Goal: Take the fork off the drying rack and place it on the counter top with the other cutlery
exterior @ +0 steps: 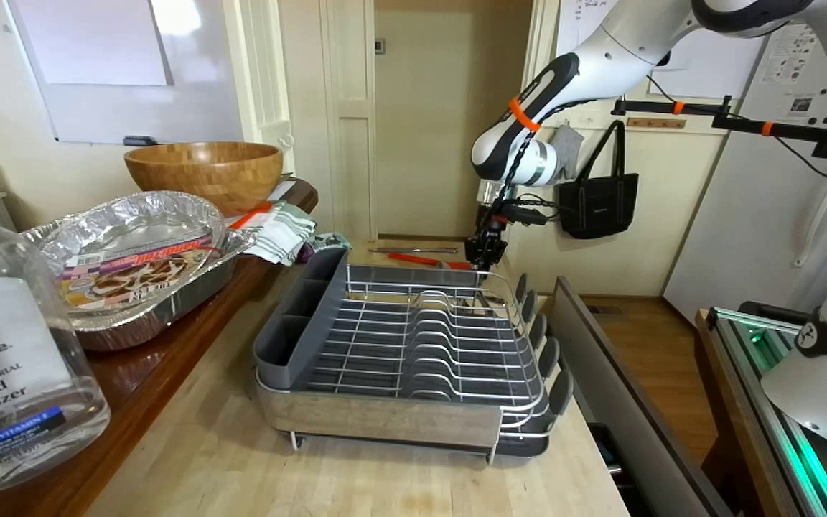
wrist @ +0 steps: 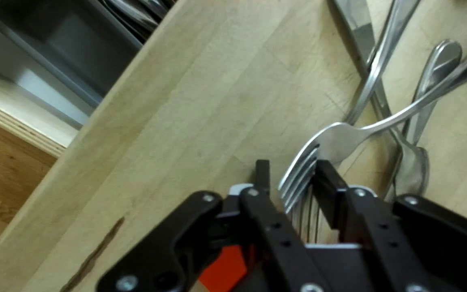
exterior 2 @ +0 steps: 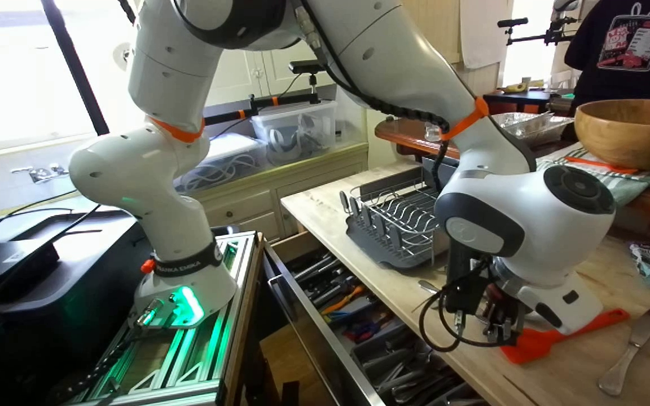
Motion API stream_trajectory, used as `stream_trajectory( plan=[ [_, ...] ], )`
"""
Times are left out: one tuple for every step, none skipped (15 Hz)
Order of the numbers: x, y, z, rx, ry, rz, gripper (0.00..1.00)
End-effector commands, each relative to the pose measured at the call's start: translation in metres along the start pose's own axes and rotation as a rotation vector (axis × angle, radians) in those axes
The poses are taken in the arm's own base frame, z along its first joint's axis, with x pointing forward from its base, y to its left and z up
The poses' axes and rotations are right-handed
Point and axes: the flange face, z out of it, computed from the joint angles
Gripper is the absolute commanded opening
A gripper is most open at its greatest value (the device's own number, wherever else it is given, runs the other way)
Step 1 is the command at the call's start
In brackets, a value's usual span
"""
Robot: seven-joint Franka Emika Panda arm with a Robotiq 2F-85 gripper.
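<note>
Fork [wrist: 337, 140], handle end cut off in the wrist view, is partly hidden by spread fingers [wrist: 330, 190]

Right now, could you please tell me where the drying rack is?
In an exterior view, the drying rack stands mid-picture on the counter top, left of the open drawer.

The pincer [wrist: 292, 170] stands parted, fork tines [wrist: 299, 177] showing between.

Glossy metal fork [wrist: 338, 142], wooden counter [wrist: 185, 138]
</note>
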Motion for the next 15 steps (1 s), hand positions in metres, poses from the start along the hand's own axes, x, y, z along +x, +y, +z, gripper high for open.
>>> stream_trajectory(
  plan=[
    [0.003, -0.005, 0.01, -0.027, 0.016, -0.017, 0.67],
    [0.004, -0.011, 0.008, -0.026, 0.023, -0.027, 0.75],
    [0.005, -0.017, 0.006, -0.025, 0.031, -0.041, 0.82],
    [0.006, -0.023, 0.004, -0.024, 0.039, -0.051, 0.89],
    [0.007, -0.029, 0.001, -0.025, 0.048, -0.065, 0.98],
    [0.007, -0.035, -0.001, -0.029, 0.057, -0.077, 1.0],
    [0.007, -0.043, -0.006, -0.037, 0.061, -0.09, 1.0],
    [0.006, -0.051, -0.012, -0.046, 0.063, -0.108, 1.0],
    [0.004, -0.06, -0.017, -0.055, 0.06, -0.127, 1.0],
    [0.001, -0.069, -0.024, -0.068, 0.053, -0.151, 1.0],
    [-0.002, -0.078, -0.031, -0.079, 0.052, -0.175, 1.0],
    [-0.005, -0.088, -0.038, -0.096, 0.054, -0.196, 1.0],
    [-0.007, -0.098, -0.047, -0.108, 0.056, -0.219, 1.0],
    [-0.01, -0.107, -0.056, -0.124, 0.062, -0.242, 1.0],
    [-0.013, -0.117, -0.065, -0.144, 0.068, -0.261, 1.0]
  ],
)
